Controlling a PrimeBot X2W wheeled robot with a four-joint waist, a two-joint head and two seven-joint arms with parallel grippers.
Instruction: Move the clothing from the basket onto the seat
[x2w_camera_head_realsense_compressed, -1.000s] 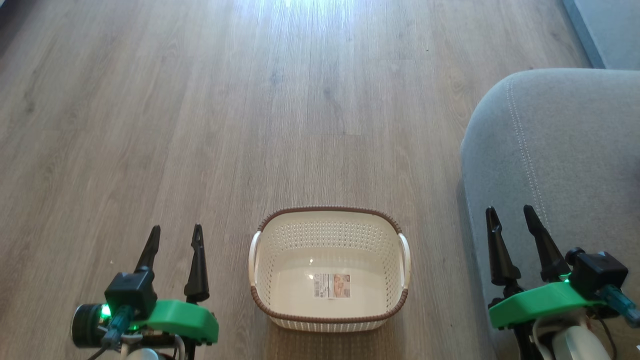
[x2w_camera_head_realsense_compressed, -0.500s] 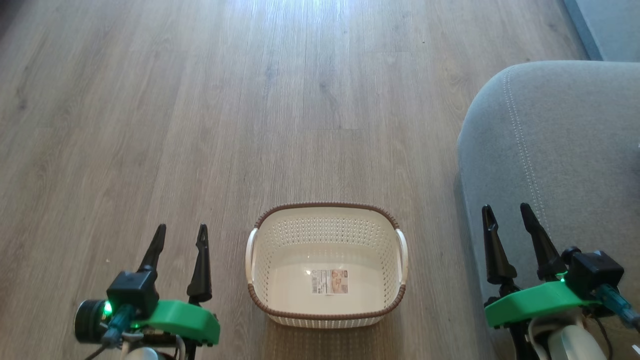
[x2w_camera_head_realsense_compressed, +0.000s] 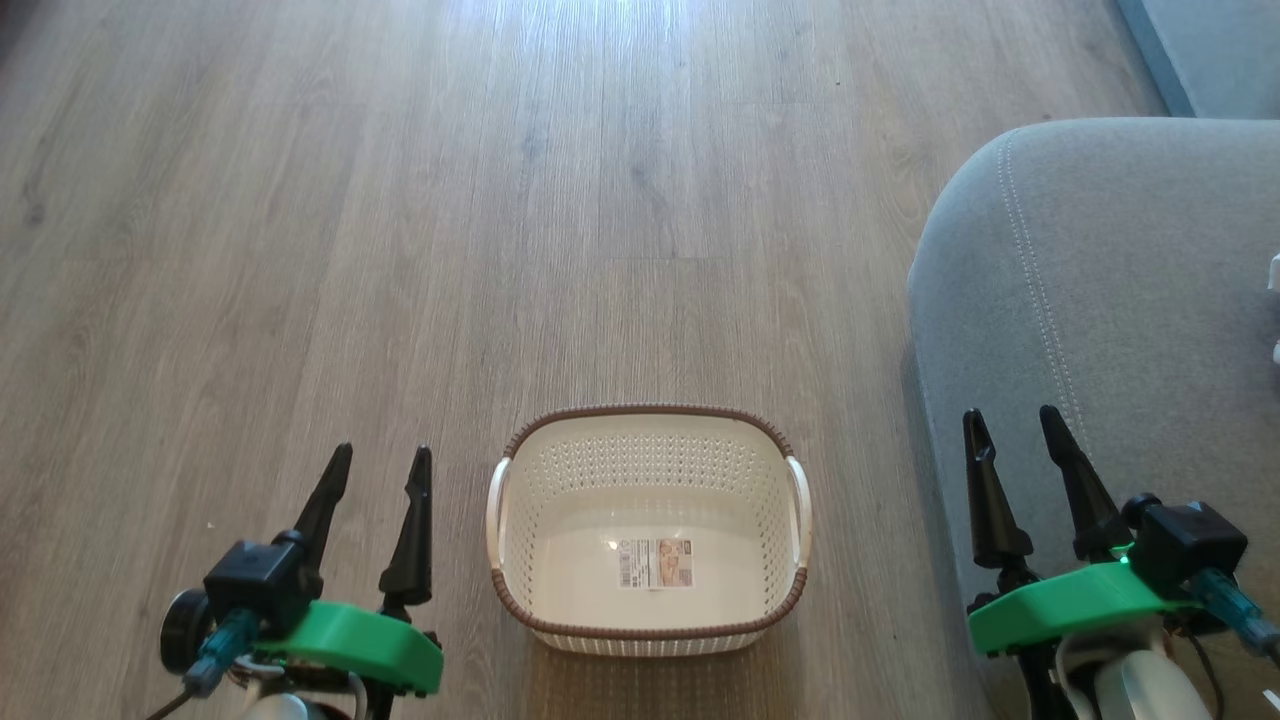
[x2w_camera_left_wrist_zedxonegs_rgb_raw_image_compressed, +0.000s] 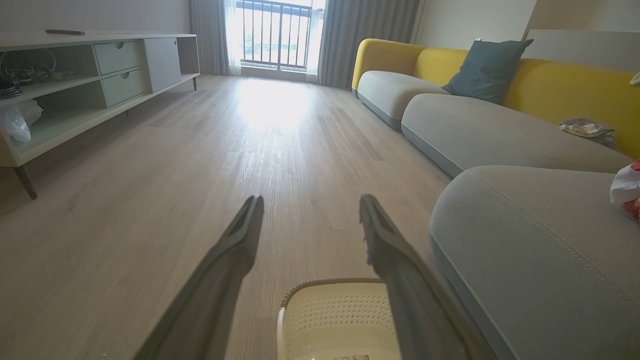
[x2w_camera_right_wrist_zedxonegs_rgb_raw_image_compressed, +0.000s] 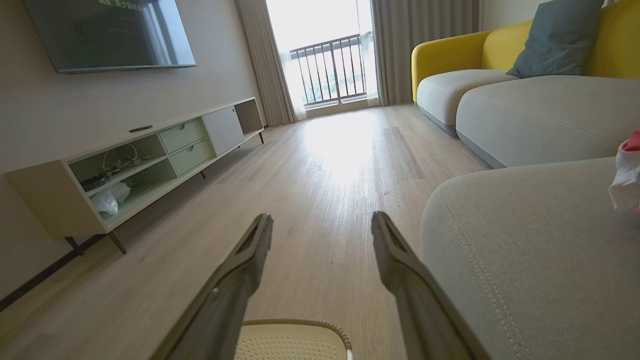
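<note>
With the basket (x2w_camera_head_realsense_compressed: 650, 465) at lower centre holding just its label (x2w_camera_head_realsense_compressed: 655, 563) and the clothing (x2w_camera_left_wrist_zedxonegs_rgb_raw_image_compressed: 625, 185) on the seat (x2w_camera_head_realsense_compressed: 1120, 300) at the right edge, the task looks done, so the left gripper (x2w_camera_head_realsense_compressed: 383, 452) and right gripper (x2w_camera_head_realsense_compressed: 1009, 415), both spread and empty, are best parked clear.

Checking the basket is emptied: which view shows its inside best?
The head view: it looks down into the whole basket, bare bottom and paper label plain. The left wrist view catches its far wall; the right wrist view, a rim corner.
</note>
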